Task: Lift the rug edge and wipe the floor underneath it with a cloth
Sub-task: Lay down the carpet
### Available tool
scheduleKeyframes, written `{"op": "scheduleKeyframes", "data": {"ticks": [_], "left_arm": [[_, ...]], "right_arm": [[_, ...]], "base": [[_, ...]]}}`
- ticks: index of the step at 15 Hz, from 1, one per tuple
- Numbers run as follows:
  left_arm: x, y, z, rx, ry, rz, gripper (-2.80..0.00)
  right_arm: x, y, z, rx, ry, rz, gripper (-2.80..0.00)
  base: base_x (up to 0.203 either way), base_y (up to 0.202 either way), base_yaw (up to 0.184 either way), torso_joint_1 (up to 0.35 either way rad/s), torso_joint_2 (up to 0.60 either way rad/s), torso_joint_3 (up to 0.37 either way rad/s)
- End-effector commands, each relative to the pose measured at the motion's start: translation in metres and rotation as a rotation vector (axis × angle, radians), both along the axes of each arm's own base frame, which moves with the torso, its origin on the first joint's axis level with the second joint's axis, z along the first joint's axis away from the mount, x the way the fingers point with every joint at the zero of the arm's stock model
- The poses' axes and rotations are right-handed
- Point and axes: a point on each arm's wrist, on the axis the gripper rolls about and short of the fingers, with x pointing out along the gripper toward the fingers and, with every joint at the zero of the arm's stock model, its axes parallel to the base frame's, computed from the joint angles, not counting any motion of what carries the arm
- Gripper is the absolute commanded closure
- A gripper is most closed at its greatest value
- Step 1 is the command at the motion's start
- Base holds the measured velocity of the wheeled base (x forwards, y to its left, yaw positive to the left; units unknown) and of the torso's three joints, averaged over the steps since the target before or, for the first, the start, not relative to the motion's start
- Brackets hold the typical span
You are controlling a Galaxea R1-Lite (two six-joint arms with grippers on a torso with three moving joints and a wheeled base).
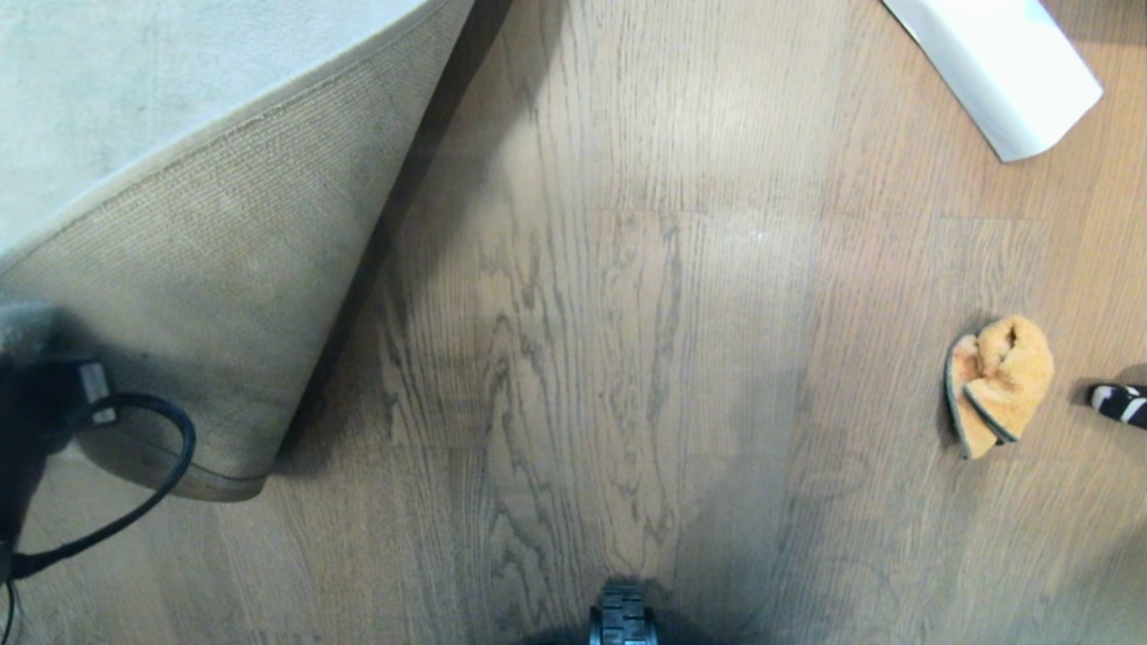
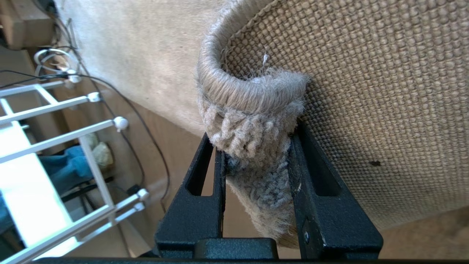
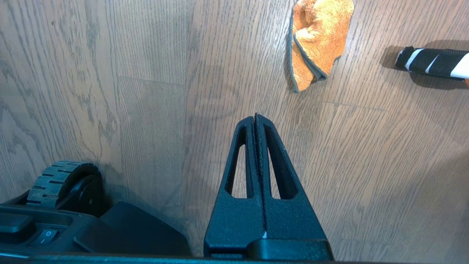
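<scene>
Left gripper [image 2: 256, 161] clamped on rug edge [image 2: 253, 110], right gripper [image 3: 255, 119] was closed; thick corner could've slipped free, covering floor [image 1: 627, 313] again.

Brown-grey wood-grain plank floor [image 1: 627, 313], white metal rack [image 2: 73, 135], black cables [image 2: 146, 135] trailing beside it

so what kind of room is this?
Probably a lived-in home room: wood-plank floor, a big pale rug with its edge lifted, and a white wire rack with trailing cables beyond.
</scene>
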Motion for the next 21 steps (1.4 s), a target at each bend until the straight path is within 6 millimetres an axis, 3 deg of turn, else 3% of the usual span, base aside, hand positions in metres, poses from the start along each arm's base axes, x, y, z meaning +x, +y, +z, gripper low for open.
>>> {"op": "scheduleKeyframes", "data": {"ticks": [1,17,18,21], "left_arm": [[-0.003,-0.003,0.003,-0.015,-0.028,-0.019,0.00],[-0.022,-0.010,0.015,-0.081,-0.139,-0.117,0.00],[-0.022,-0.010,0.015,-0.081,-0.139,-0.119,-2.80],[-0.024,-0.010,0.014,-0.081,-0.137,-0.119,-2.80]], "right_arm": [[0.000,0.000,0.000,-0.001,0.001,0.000,0.00],[0.000,0.000,0.000,-0.001,0.001,0.000,0.00],[0.000,0.000,0.000,-0.001,0.001,0.000,0.00],[0.000,0.000,0.000,-0.001,0.001,0.000,0.00]], "base": [[0.000,0.000,0.000,0.000,0.00,0.000],[0.000,0.000,0.000,0.000,0.00,0.000],[0.000,0.000,0.000,0.000,0.00,0.000],[0.000,0.000,0.000,0.000,0.00,0.000]]}}
